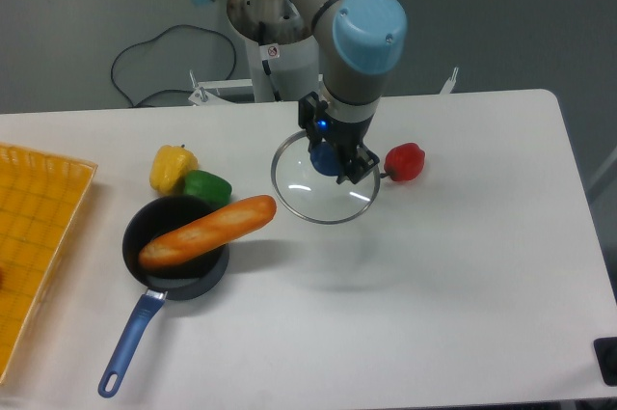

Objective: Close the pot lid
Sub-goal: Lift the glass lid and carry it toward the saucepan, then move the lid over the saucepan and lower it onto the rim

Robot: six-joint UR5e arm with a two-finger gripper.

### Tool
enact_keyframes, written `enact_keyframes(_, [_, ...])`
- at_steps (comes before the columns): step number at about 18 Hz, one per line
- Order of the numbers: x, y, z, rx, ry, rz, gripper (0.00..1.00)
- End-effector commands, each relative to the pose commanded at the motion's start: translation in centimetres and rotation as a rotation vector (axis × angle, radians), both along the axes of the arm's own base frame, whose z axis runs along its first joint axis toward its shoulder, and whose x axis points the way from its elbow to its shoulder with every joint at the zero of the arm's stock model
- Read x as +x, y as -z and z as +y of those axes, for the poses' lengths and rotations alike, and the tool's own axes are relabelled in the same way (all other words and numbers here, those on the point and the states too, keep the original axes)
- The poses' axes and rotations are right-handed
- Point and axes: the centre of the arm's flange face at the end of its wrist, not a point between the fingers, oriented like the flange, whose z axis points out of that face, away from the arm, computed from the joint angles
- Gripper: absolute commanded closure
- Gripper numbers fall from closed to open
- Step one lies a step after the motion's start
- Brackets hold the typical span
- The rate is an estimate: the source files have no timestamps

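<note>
A baguette [206, 230] lies across the pot [175, 249], blocking its mouth, to the left of the gripper [333, 156] and below it. Between them the white table [463, 265] is bare. A red pepper [405, 161] sits just right of it.

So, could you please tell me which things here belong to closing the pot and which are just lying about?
Part of the job:
pot lid, held by the gripper
pot

Lying about:
bread loaf, resting across the pot
yellow pepper
green pepper
red pepper
yellow tray
</note>
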Motion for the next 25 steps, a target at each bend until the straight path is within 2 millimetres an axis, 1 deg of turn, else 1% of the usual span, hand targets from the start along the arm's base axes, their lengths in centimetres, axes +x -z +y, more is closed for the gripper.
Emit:
enact_keyframes(3, [1.2, -0.3, 1.2, -0.005, -0.013, 0.011, 0.47])
enact_keyframes(7, [3.0, -0.9, 3.5, -0.023, -0.036, 0.037, 0.47])
enact_keyframes(10, [4.0, -0.7, 5.0, -0.053, -0.074, 0.057, 0.47])
enact_keyframes(13, [4.9, -0.1, 6.3, -0.089, -0.084, 0.086, 0.47])
enact_keyframes(14, [5.2, -0.3, 6.7, -0.093, -0.097, 0.096, 0.47])
enact_keyframes(18, [6.9, 1.5, 8.8, -0.147, -0.085, 0.125, 0.47])
enact_keyframes(21, [8.1, 0.7, 9.6, -0.140, -0.094, 0.140, 0.47])
enact_keyframes(25, [9.8, -0.2, 10.2, -0.130, -0.111, 0.149, 0.47])
